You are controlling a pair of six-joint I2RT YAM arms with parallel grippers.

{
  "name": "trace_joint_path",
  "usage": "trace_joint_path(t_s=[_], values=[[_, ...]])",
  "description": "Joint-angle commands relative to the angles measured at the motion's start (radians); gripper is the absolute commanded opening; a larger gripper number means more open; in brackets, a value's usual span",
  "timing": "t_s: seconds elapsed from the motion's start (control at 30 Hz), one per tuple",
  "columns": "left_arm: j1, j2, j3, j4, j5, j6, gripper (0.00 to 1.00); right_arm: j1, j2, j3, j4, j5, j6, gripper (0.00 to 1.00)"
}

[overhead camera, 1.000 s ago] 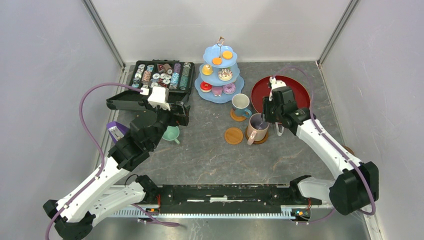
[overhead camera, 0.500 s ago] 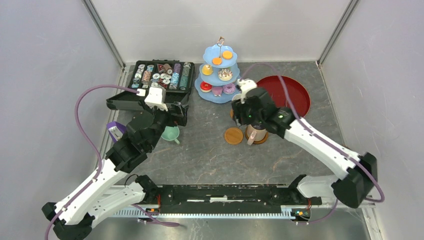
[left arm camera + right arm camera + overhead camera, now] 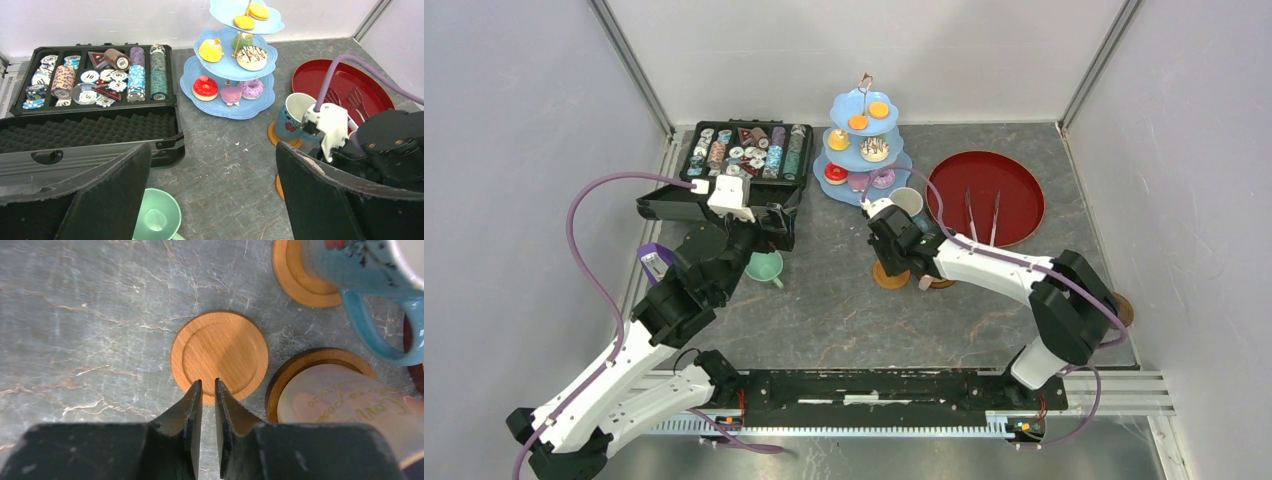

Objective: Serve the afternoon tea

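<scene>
The pale-blue three-tier stand (image 3: 849, 192) (image 3: 220, 107) holds several colourful pastries (image 3: 205, 87). The white-and-blue mug (image 3: 907, 203) (image 3: 365, 265) stands on a coaster. The pink-purple mug (image 3: 340, 395) stands on another coaster (image 3: 280, 385) and is mostly hidden under my right arm in the top view. An empty coaster (image 3: 889, 277) (image 3: 220, 352) lies left of it. My right gripper (image 3: 892, 256) (image 3: 207, 385) is shut and empty over this coaster's near edge. The mint green mug (image 3: 766, 267) (image 3: 157, 220) stands below my open, empty left gripper (image 3: 776, 230) (image 3: 212, 195). The olive mug is out of view.
A red round tray (image 3: 1014, 190) with metal forks (image 3: 982, 215) lies at the back right. An open black case of poker chips (image 3: 744, 150) (image 3: 100, 75) stands at the back left, its lid (image 3: 75, 135) by my left gripper. Grey walls enclose the table.
My right arm has swung left from the red tray, past the pink mug, to above the empty coaster. The forks now show on the tray. My left arm has barely moved.
</scene>
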Motion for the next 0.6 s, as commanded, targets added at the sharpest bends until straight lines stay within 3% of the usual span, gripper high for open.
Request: trace_joint_path(t_s=[0.0,0.2,0.57], values=[[0.002,0.000,0.002,0.037,-0.029,0.004,1.00,0.017,0.039,-0.018,0.039,0.114,-0.011,0.17],[0.002,0.004,0.005,0.039,-0.025,0.005,1.00,0.038,0.103,-0.075,0.151,0.116,-0.013,0.13],[0.003,0.021,0.003,0.042,-0.029,0.010,1.00,0.052,0.261,-0.008,0.287,0.208,0.009,0.04]])
